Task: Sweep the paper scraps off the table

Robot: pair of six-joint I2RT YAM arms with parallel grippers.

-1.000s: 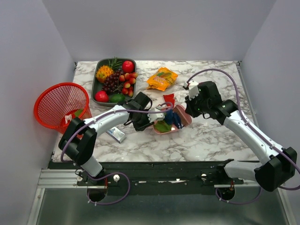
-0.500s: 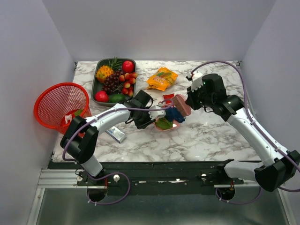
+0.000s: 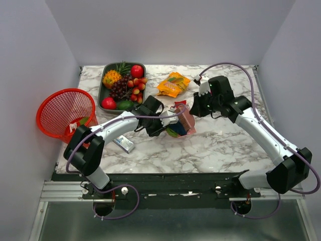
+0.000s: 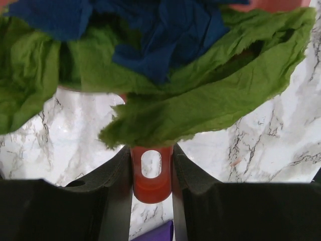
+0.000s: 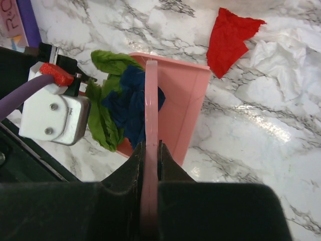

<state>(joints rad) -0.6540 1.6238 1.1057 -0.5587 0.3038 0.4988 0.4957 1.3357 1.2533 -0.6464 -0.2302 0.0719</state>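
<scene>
My left gripper (image 4: 151,170) is shut on the handle (image 4: 151,175) of the pink dustpan (image 5: 188,95), which is at the table's (image 3: 225,145) middle. Green (image 4: 200,100) and blue (image 4: 165,35) paper scraps lie in the pan; they also show in the right wrist view (image 5: 105,120). My right gripper (image 5: 150,148) is shut on a thin pink brush (image 5: 151,100), held edge-on over the pan. A red scrap (image 5: 229,40) lies on the marble just beyond the pan; it also shows in the top view (image 3: 179,104).
A crumpled white paper (image 5: 281,55) lies beside the red scrap. An orange snack bag (image 3: 173,84) and a dark fruit tray (image 3: 122,85) are at the back. A red basket (image 3: 66,113) stands off the left edge. A small packet (image 3: 124,144) lies by the left arm.
My right gripper has swung left with the pink brush, from the pan's right side to over the pan. The scraps have bunched toward the pan's handle end.
</scene>
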